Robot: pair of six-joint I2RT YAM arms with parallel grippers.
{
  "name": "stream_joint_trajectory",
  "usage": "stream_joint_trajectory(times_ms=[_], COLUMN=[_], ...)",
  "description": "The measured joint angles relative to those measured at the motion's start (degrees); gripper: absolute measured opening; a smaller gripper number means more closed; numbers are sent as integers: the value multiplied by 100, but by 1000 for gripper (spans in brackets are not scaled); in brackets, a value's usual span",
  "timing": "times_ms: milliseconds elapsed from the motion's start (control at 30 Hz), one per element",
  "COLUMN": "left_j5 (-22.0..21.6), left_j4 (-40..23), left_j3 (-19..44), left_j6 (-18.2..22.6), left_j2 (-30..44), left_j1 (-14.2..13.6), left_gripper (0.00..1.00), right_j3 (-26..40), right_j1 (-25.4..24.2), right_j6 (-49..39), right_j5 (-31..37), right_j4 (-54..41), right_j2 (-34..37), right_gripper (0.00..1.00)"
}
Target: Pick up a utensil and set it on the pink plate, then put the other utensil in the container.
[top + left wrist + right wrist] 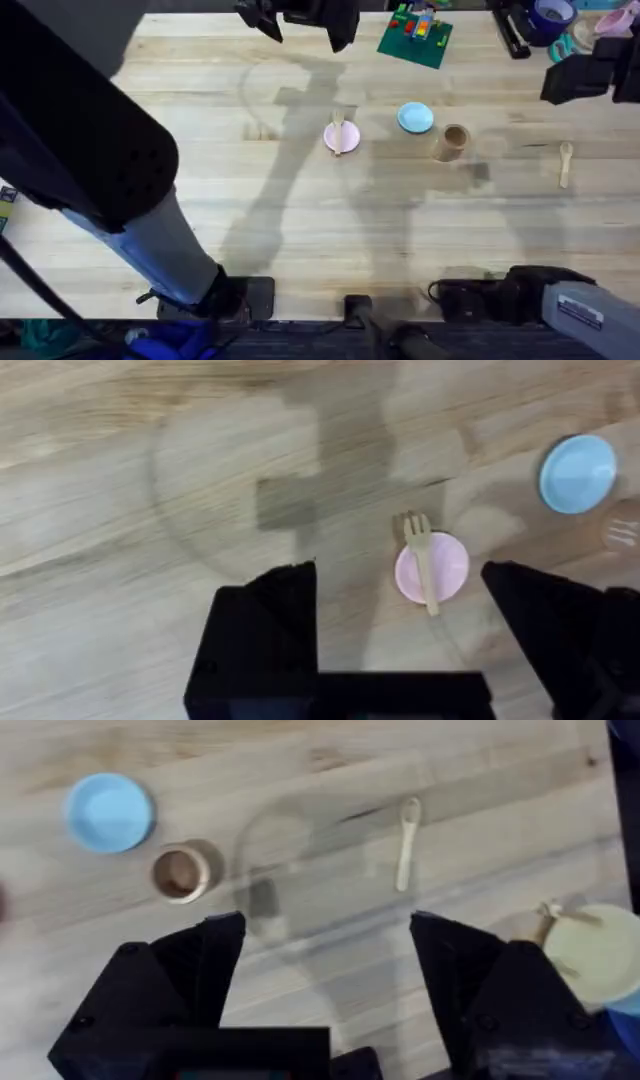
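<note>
Half done, we judge: fork [421, 558] lies on pink plate [431, 567], ahead of spread, empty left gripper [400, 650]. Spoon [406, 842] on table ahead of spread right gripper [330, 990], container [181, 872] beside it; spoon still to go.

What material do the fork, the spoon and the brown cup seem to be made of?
The fork and the spoon look like pale, matte, unpainted wood. The cup is tan-brown and dull, maybe wood or cardboard; the pictures leave that open.

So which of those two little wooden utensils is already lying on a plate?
The fork: it rests across the pink plate. The spoon lies on the bare table, right of the container.
</note>
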Motion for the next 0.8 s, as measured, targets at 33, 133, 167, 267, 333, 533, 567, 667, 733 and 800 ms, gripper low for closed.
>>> stream_joint_trajectory(times_ms=[33,133,167,267,333,533,567,667,733,800], left_j5=[161,658,828,1280,1464,1678,1678,1676,1678,1676], left_j4=[0,0,-1,-23,-77,-174,-186,-227,-243,-260], left_j3=[-2,-2,0,0,0,0,0,-1,0,0], left_j6=[5,7,7,7,23,276,308,439,501,588], left_j2=[0,0,0,0,0,0,-4,-51,-127,-233], left_j1=[74,336,441,767,963,1275,1276,1270,1269,1271], left_gripper=[993,993,992,993,993,994,994,995,995,994], right_j3=[0,0,0,0,0,0,0,0,0,0], right_j1=[-121,-537,-708,-1206,-1484,-2077,-2122,-2237,-2291,-2342], right_j6=[0,2,2,0,2,0,-3,-5,-37,-137], right_j5=[21,60,55,-35,-81,-144,-149,-165,-211,-340], right_j4=[14,76,113,255,297,464,496,640,787,928], right_j2=[69,232,285,407,483,929,1028,1385,1629,1846], right_gripper=[996,996,996,996,996,996,996,996,996,996])
